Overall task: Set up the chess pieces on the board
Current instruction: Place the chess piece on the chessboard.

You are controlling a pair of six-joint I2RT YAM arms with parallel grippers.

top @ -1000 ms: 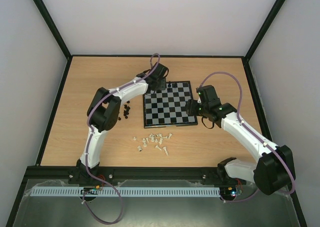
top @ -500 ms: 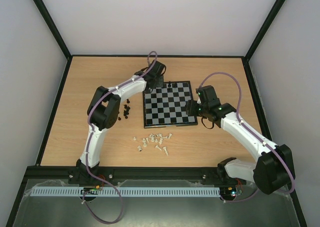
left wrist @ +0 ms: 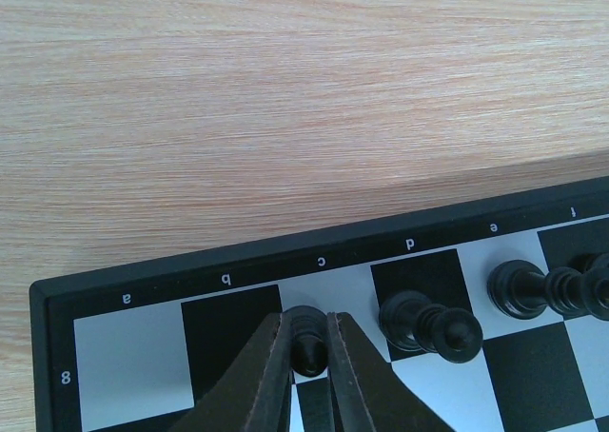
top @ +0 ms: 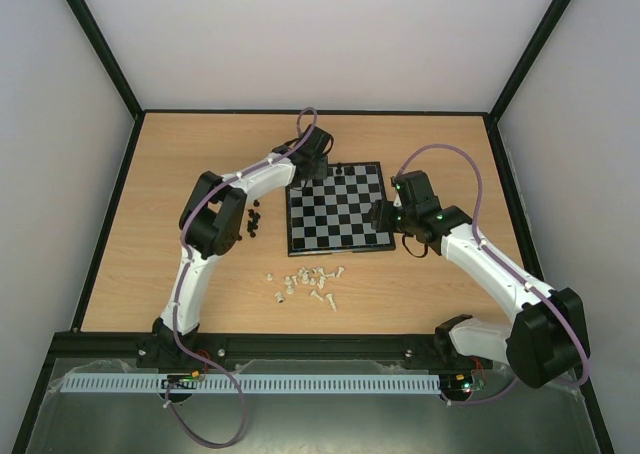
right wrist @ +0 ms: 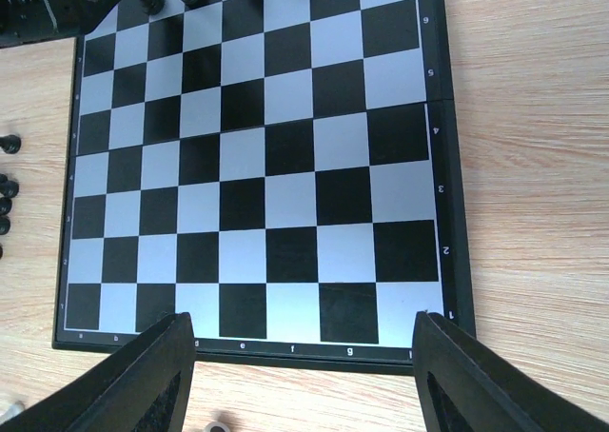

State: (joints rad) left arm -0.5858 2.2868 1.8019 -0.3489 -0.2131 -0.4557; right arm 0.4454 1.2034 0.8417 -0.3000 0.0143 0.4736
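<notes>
Light wooden table (left wrist: 285, 89) runs out ahead of the left gripper (left wrist: 306, 323), more of it showing right of the right gripper (right wrist: 303, 327); black frame (top: 400, 112) and pale walls (top: 320, 34) stand well beyond both.

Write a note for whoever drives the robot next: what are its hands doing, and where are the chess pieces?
Left gripper: shut on a black piece at the board's far row, column c.
Right gripper: open, empty, over the board's near edge.
Done: a few black pieces stand in the far row.
To do: loose black pieces lie left of the board, white pieces in front of it, all unplaced.
</notes>
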